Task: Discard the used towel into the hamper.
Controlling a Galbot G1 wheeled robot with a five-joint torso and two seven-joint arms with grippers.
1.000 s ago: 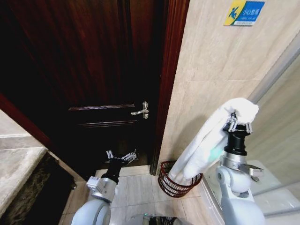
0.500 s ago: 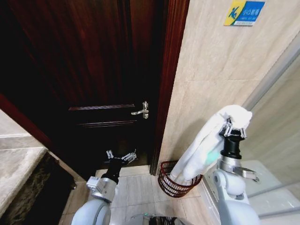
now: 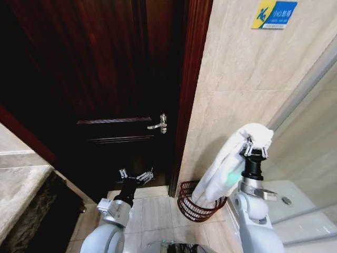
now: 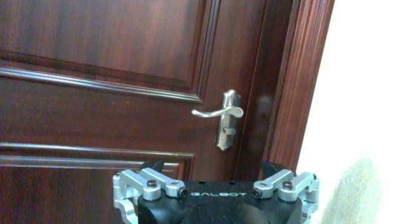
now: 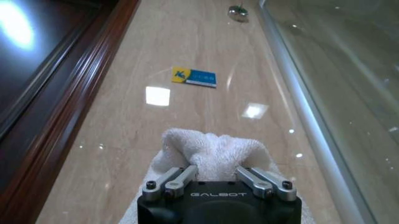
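My right gripper [image 3: 255,149] is raised beside the beige tiled wall [image 3: 237,68], fingers clamped on a bunched fold of the white terry-cloth towel [image 3: 226,168]. The right wrist view confirms it: the cloth bulges out between the closed fingers [image 5: 181,177].

The rest of the towel hangs from the pinch in one long drape. Its lower end sits inside the small round dark reddish-brown openwork wire hamper [image 3: 197,208], which stands on the pale tiled floor [image 3: 152,211] at the foot of the wall, just beside the dark wooden door frame [image 3: 187,105].

Handling, my read:
- Soft and limp, no stiffness. It follows gravity, not my wrist.
- Light, and not fragile. A hard squeeze does no harm.
- The pile grips well, so slip is unlikely. Snagging on finger edges at release is the likelier problem.
- Best hold is a bunched top fold, as I have it. A single-layer edge would peel out.
- The wire weave could catch loops if the cloth drags over the rim.

My left gripper [image 3: 136,176] is parked low in front of the dark wooden panelled door [image 3: 105,79], below its silver lever handle [image 3: 159,125], fingers spread open and holding nothing.
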